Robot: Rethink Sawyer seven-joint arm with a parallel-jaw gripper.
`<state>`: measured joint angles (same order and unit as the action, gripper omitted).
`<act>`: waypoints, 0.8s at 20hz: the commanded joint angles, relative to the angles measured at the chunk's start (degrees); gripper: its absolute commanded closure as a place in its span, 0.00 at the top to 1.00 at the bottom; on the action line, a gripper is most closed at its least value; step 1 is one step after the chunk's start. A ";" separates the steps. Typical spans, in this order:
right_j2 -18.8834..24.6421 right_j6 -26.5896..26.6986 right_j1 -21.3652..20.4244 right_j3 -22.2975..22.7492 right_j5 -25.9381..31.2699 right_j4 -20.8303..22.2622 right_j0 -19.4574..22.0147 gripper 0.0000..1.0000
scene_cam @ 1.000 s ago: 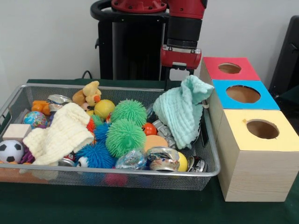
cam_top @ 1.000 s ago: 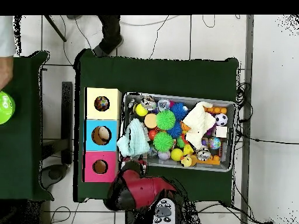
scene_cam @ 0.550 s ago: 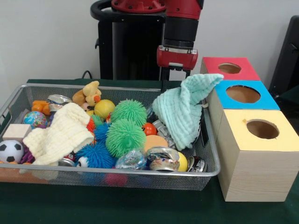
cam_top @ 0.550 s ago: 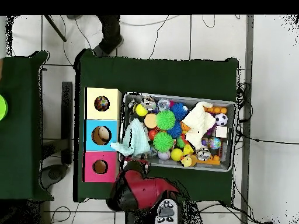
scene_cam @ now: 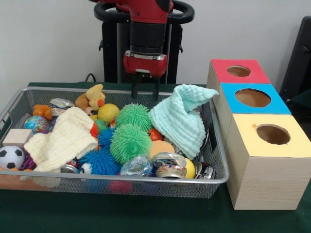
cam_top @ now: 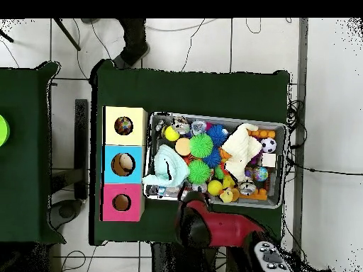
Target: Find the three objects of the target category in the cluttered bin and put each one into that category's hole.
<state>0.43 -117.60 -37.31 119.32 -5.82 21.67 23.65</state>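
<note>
One thing has changed: I no longer have the mint-green knitted cloth [scene_cam: 181, 118]. My gripper [scene_cam: 145, 91] hangs over the far rim of the silver wire-mesh bin [scene_cam: 116, 183], its two dark fingers [scene_cam: 134, 90] spread apart with nothing between them.

A second ago I was by the three wooden boxes, with a corner of that cloth pulled up toward the blue-topped box [scene_cam: 251, 99]; half a second ago the corner was stretched almost to the box's edge. Now my arm has swung back toward the bin's middle, and the cloth has dropped and lies draped over the bin's end nearest the boxes, one corner [scene_cam: 208, 92] poking up just beside the blue-topped box. It did not go into any hole.

I judge that attempt a miss, so the cloth needs grasping again if cloths are my category. The cream knitted cloth [scene_cam: 63, 138] at the bin's other end lies where it was, as do the two green spiky balls [scene_cam: 129, 141], the yellow plush duck [scene_cam: 93, 99] and the small soccer ball [scene_cam: 10, 156].

From overhead, the blue box's hole [cam_top: 123, 164] and the yellow-topped box's hole [cam_top: 123, 126] each already show something inside; what, I cannot tell.
</note>
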 commanded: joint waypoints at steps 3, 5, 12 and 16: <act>14.93 3.06 -5.06 -0.99 17.11 -0.07 8.03 1.00; 14.57 2.79 -4.15 -1.75 16.52 1.29 8.07 1.00; 14.36 3.03 -4.61 -3.44 17.98 3.17 8.04 1.00; 14.30 1.78 -3.29 -3.51 15.70 4.27 8.35 1.00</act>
<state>9.10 -117.60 -41.23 119.34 8.91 23.20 31.27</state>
